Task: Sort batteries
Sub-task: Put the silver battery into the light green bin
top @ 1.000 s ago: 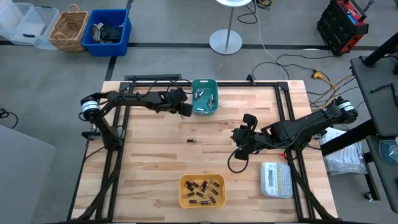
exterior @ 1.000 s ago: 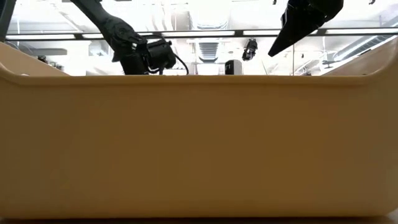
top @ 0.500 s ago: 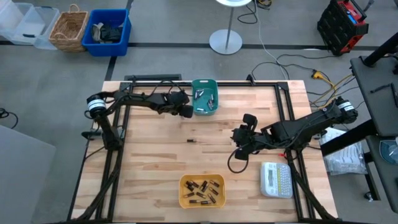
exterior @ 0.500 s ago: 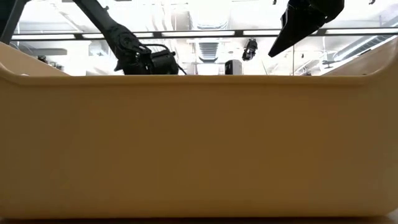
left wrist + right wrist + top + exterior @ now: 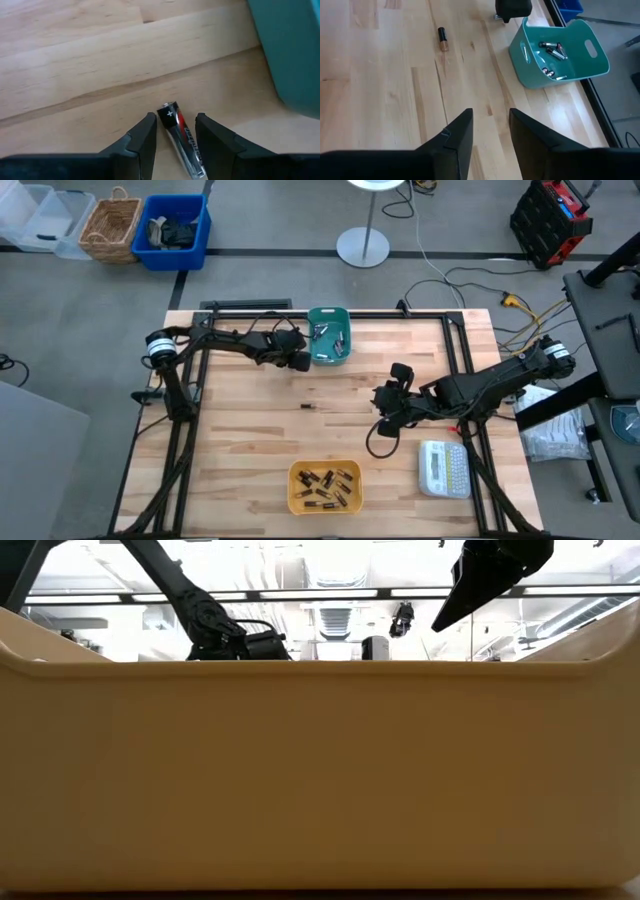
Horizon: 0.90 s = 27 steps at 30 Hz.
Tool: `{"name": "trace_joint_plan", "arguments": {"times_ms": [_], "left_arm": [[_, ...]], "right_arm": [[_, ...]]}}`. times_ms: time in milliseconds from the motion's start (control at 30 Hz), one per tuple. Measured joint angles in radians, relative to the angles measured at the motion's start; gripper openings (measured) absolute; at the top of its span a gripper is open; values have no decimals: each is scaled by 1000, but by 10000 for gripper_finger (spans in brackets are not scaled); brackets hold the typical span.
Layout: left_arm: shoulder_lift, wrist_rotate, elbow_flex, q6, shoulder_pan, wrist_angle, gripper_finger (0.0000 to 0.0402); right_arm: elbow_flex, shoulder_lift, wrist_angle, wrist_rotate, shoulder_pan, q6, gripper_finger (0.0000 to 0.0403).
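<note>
In the left wrist view a black, red and silver battery (image 5: pixel 182 142) lies on the wooden table just outside the teal bin (image 5: pixel 328 335). My left gripper (image 5: pixel 175 120) is low over it and open, with one finger on each side and a gap showing. The teal bin holds a few batteries (image 5: pixel 551 47). A brown-banded battery (image 5: pixel 308 406) lies alone mid-table. Several batteries lie in the yellow bin (image 5: pixel 324 486) at the near edge. My right gripper (image 5: pixel 385 408) hovers open right of centre with nothing between its fingers.
A white label maker with a keypad (image 5: pixel 444 468) lies near the table's right front corner. In the low view the yellow bin's wall (image 5: pixel 320 770) blocks nearly everything. Bare wood lies between the two bins and along the left side.
My left gripper has come down toward the table beside the teal bin, and its arm has stretched a little further toward the bin. My right arm has kept still.
</note>
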State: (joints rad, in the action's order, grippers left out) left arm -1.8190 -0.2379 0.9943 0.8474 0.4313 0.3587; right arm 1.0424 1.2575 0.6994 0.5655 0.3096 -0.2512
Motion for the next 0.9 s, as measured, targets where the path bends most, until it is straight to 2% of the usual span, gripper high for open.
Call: {"name": "trace_joint_plan", "arguments": {"times_ms": [400, 900], "left_arm": [[-3, 0, 1, 0, 0, 17, 117], [-4, 1, 0, 0, 0, 23, 116]], "right_arm": [[0, 0, 0, 0, 0, 0, 104], [0, 0, 0, 0, 0, 1, 128]]}}
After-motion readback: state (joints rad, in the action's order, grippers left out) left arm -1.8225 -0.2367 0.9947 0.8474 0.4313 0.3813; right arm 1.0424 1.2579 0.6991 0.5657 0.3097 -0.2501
